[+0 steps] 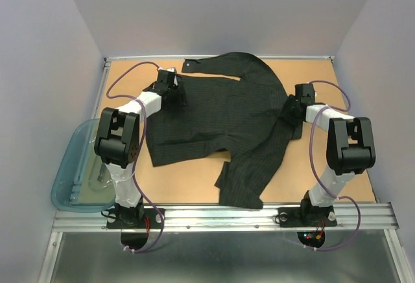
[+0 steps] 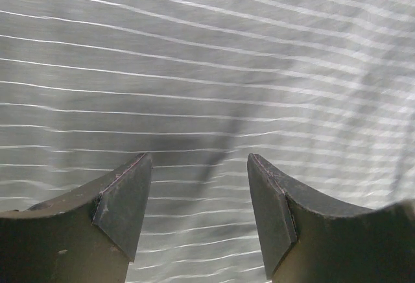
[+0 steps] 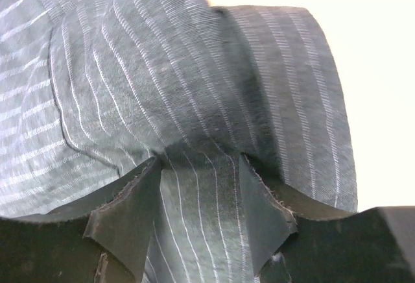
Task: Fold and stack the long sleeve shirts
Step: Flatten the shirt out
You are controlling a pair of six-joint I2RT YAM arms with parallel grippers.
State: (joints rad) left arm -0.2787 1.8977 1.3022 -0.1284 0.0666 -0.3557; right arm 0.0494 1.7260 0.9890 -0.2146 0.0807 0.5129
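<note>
So my left gripper (image 2: 201,163) is just sitting wide open with nothing in it, tips pointed down at flat striped cloth, while my right gripper (image 3: 200,159) has its jaws parted around a raised fold of that same cloth. That's the black pinstriped shirt (image 1: 214,114), spread over the middle of the tan table (image 1: 194,179) between my arms, one sleeve reaching the far edge and another part trailing to the near edge. A blue-grey plastic tub (image 1: 74,172) sits off the table's left side by my left arm.
</note>
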